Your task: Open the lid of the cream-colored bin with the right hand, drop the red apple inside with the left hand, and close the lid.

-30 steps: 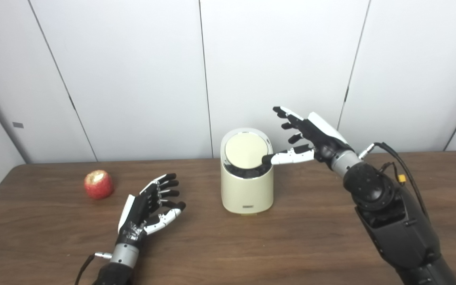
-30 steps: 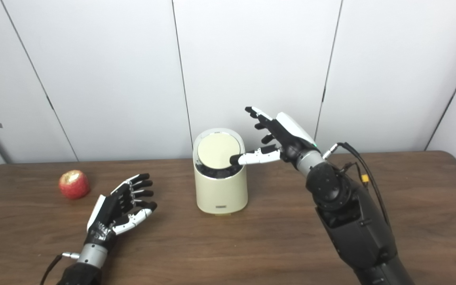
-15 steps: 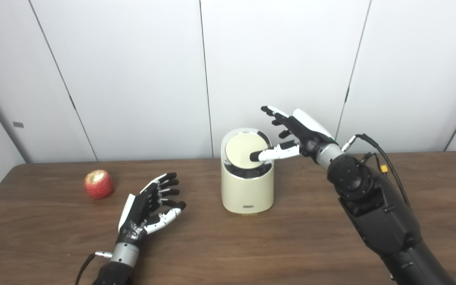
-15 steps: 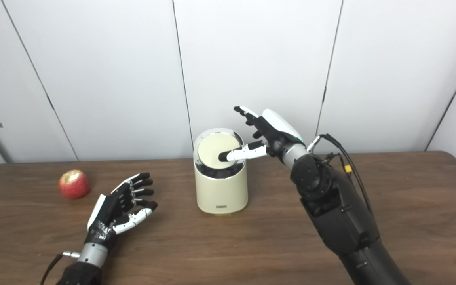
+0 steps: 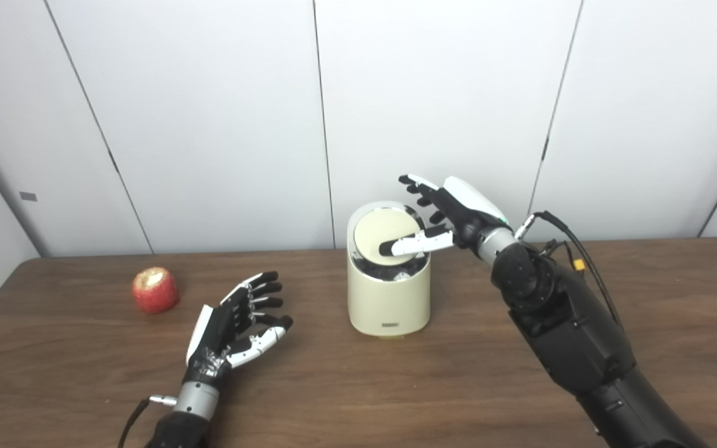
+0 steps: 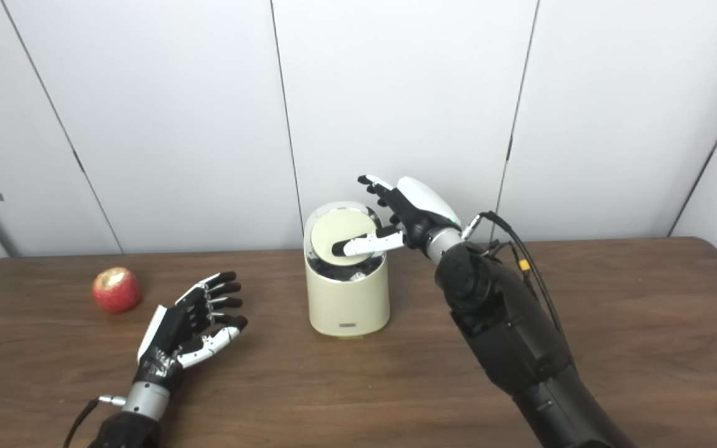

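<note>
The cream-colored bin (image 5: 388,297) stands on the brown table, near its middle. Its round lid (image 5: 378,233) is shut, with a glossy dark rim at its front. My right hand (image 5: 452,211) is open above the bin's right rim, its thumb lying across the lid and its fingers spread behind. The red apple (image 5: 155,290) sits on the table at the far left. My left hand (image 5: 234,323) is open, palm facing the bin, low over the table between apple and bin, empty.
The table (image 5: 358,386) runs to white wall panels (image 5: 209,124) at the back. Cables (image 5: 573,246) hang off my right forearm.
My right hand has moved left over the bin, its thumb sliding from the lid's right edge onto the lid. The left hand, apple and bin have stayed put.
</note>
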`<state>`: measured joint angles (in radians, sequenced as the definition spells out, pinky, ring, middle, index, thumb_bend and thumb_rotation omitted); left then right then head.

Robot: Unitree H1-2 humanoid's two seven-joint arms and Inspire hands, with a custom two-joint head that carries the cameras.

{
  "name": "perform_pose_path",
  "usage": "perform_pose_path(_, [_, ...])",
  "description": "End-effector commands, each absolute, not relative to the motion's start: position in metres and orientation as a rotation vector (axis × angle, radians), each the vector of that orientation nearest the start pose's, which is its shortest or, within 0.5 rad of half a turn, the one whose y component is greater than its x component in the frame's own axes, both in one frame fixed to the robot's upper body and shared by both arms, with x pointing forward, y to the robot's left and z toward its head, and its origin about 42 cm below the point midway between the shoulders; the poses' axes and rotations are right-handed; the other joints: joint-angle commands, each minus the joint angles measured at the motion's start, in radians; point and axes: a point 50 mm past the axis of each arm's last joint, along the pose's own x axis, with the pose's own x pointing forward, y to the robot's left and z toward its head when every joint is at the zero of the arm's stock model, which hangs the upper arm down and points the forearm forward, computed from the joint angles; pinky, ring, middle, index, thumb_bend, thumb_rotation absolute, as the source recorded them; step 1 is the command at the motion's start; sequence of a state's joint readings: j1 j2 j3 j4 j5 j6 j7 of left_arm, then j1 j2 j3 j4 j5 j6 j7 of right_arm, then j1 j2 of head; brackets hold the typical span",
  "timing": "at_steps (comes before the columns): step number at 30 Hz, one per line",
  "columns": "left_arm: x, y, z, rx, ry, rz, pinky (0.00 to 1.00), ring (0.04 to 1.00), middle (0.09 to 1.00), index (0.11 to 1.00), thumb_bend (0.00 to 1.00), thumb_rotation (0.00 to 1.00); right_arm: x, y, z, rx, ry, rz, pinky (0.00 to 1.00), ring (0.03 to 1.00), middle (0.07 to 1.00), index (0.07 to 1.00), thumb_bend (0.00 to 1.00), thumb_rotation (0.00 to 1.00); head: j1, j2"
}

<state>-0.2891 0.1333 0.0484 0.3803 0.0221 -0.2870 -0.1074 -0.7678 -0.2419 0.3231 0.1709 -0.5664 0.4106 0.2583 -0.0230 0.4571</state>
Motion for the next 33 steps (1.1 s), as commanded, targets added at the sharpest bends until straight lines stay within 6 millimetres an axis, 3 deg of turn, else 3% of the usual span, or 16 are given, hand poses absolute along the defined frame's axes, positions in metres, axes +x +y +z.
perform_pose_path(1, [0.3309,0.2401,0.0434,0.096,-0.002,-0.102,0.60,0.724,0.796,0.839,0.53,0.06,0.4776,-0.1443,0.3361,-0.990,-0.294,0.222,0.76,0.885,0.926,0.936,0.81,0.52,-0.001,0.001])
perform_pose_path(19, [0.3285,0.2416,0.0442,0.099,-0.006,-0.112,0.60,0.724,0.797,0.833,0.53,0.05,0.4818,-0.1527,0.3367,-1.013,-0.287,0.189,0.69,0.852,0.907,0.922,0.80,0.48,-0.003,0.010])
perform_pose_path(33, [0.3287,0.2402,0.0465,0.098,-0.015,-0.115,0.60,0.723,0.800,0.836,0.53,0.06,0.4810,-0.1519,0.3294,-1.018,-0.258,0.219,0.72,0.879,0.921,0.934,0.82,0.41,0.000,0.018])
